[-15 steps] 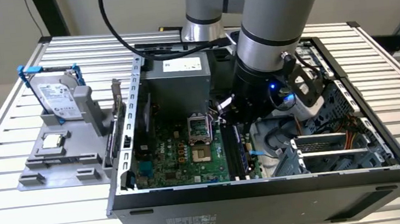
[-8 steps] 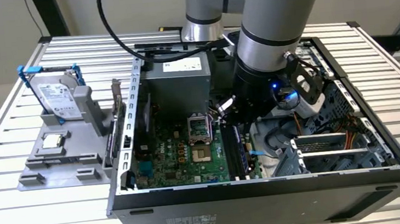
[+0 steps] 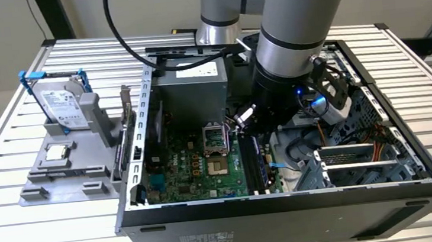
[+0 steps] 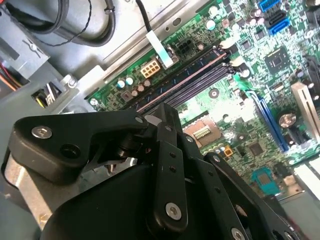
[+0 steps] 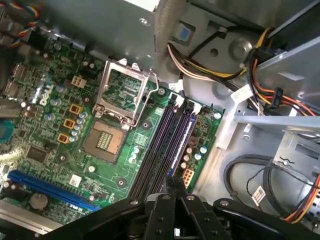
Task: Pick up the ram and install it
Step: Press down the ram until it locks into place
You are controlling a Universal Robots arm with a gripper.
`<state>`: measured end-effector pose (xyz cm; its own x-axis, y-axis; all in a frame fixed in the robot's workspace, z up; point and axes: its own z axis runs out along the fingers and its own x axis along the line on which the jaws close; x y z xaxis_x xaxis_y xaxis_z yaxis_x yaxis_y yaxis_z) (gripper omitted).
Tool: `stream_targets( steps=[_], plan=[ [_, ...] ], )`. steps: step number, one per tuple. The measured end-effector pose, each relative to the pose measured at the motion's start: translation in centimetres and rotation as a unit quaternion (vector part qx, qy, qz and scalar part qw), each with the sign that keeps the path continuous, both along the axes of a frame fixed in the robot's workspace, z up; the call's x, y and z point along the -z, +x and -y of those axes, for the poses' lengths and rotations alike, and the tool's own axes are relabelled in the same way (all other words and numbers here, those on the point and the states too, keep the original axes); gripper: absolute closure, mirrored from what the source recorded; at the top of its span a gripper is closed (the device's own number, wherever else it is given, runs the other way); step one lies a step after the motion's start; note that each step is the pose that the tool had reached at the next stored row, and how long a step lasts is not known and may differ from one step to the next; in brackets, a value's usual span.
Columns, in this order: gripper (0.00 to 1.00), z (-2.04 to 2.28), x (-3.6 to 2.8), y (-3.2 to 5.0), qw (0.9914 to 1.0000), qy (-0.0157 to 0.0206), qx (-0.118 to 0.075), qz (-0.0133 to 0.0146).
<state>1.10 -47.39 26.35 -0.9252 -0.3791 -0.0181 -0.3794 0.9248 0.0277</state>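
Note:
The ram (image 5: 181, 140) is a long thin stick with bluish-dark chips. It stands on edge in one of the parallel memory slots beside the processor socket (image 5: 107, 142). It also shows in the second wrist view as the ram (image 4: 185, 77), and in the exterior view as the ram (image 3: 254, 159) inside the open case. My gripper (image 5: 172, 182) hangs over one end of that slot, its black fingers (image 4: 165, 112) drawn together with nothing between them. I cannot tell whether the tips touch the stick. In the exterior view the gripper (image 3: 244, 121) is down inside the case.
The green motherboard (image 5: 60, 110) lies in the case (image 3: 287, 200), with a power supply (image 3: 192, 81) behind and cable bundles (image 5: 250, 175) beside the slots. On the exterior view's left, a grey fixture (image 3: 63, 183) holds a hard drive (image 3: 64, 106) and a small square chip (image 3: 58, 151).

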Motion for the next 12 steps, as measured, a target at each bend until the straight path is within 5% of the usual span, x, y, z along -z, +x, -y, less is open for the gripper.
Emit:
stream_targets(
  steps=[8, 12],
  plan=[
    [1.00, 0.00, 0.00, 0.03, 0.99925, 0.0003, -0.039, 0.0007],
    [1.00, 0.00, 0.00, 0.03, 0.99823, 0.0003, -0.059, 0.0033]
  ],
)
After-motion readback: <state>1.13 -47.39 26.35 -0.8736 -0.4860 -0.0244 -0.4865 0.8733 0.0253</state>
